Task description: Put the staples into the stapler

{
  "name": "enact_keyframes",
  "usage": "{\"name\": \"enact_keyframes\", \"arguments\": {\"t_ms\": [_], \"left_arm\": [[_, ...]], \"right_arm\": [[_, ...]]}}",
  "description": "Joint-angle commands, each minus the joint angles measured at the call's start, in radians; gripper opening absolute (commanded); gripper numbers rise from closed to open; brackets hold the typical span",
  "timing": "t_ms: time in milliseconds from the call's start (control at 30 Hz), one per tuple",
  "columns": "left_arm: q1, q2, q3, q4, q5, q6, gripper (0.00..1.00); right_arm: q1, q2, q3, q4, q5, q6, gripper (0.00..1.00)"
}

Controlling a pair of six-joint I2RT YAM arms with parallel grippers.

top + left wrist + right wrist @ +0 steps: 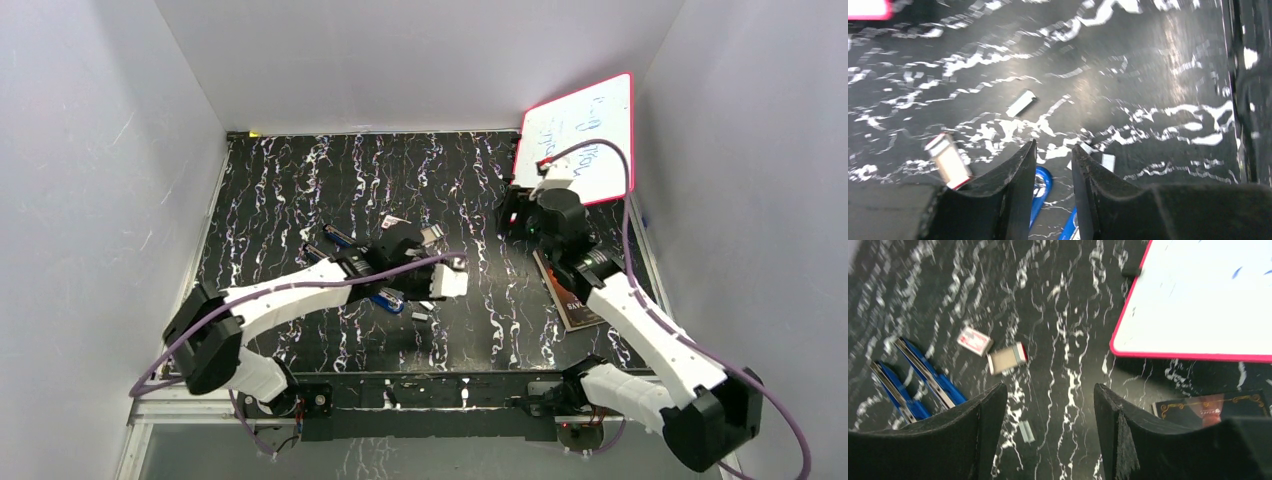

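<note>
Two blue staplers lie side by side on the black marbled table; in the top view they sit under my left arm (336, 238). My left gripper (1054, 146) hovers just above them, jaws a little apart with nothing between them, and the staplers' blue (1042, 184) shows through the gap. One silvery strip of staples (1020, 103) lies ahead of that gripper, another (1108, 161) by its right finger. My right gripper (1049, 387) stands open and empty, high over the table near a staples strip (1026, 431).
A small red-and-white box (974, 340) and its open tray (1007, 357) lie beyond the staplers. A pink-rimmed whiteboard (580, 135) leans at the back right. A dark book (565, 292) lies under the right arm. White walls enclose the table.
</note>
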State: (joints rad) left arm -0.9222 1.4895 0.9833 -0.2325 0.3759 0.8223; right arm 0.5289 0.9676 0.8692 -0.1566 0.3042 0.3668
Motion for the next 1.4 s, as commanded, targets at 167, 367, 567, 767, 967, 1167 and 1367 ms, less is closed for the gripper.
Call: {"name": "enact_keyframes", "arguments": {"t_ms": [167, 367, 567, 767, 967, 1167, 1367], "left_arm": [[0.231, -0.201, -0.142, 0.471, 0.077, -0.573, 0.5], [0.32, -0.19, -0.12, 0.467, -0.028, -0.786, 0.6], [0.33, -0.173, -0.119, 0.463, -0.004, -0.807, 0.63], [0.331, -0.186, -0.139, 0.479, 0.009, -0.807, 0.64], [0.331, -0.183, -0.143, 0.478, 0.014, -0.805, 0.64], [0.331, -0.18, -0.143, 0.479, 0.02, -0.805, 0.64], [0.331, -0.178, -0.144, 0.478, 0.024, -0.807, 0.65]], "right_arm": [[0.055, 0.243, 0.01, -0.078, -0.188, -0.056, 0.68], [0.153, 0.407, 0.024, -0.082, -0.21, -0.093, 0.68], [0.202, 0.55, 0.069, -0.104, -0.195, -0.123, 0.63], [0.228, 0.596, 0.087, -0.083, -0.21, -0.133, 0.61], [0.241, 0.624, 0.093, -0.075, -0.209, -0.133, 0.57], [0.249, 0.657, 0.11, -0.087, -0.194, -0.141, 0.46], [0.258, 0.663, 0.115, -0.086, -0.192, -0.144, 0.41]]}}
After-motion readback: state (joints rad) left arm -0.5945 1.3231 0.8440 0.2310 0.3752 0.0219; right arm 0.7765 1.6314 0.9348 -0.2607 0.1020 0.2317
